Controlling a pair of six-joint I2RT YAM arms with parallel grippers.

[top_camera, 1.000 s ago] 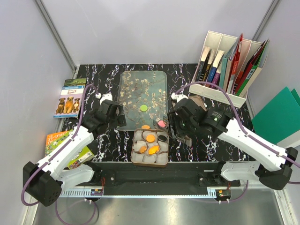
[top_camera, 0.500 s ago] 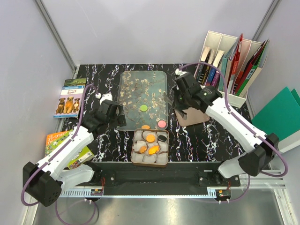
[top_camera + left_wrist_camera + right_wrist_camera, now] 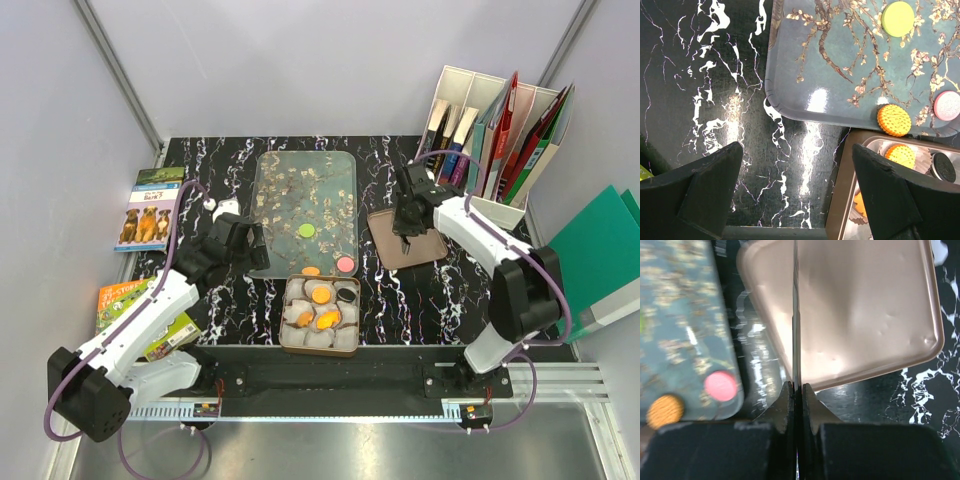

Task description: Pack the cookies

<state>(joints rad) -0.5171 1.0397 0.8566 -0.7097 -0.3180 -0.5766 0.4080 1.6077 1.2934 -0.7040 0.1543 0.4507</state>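
Three left on the tray: green cookie, orange cookie, pink cookie. The rest sit in the tin. The right gripper has swung from beside the tin to over the brown lid, fingers pressed together on nothing, so likely nothing got packed. Left gripper is spread wide, idle at the tray's near corner. Only the right wrist view shows the empty pinch; the left wrist view shows the tin's black cookie clearly.

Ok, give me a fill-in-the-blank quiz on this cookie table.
The tray holds ___ cookies. One cookie in the box is not orange but ___. The left tool is ___. The right tool, over the lid, is ___.
Missing: three; black; open; shut.
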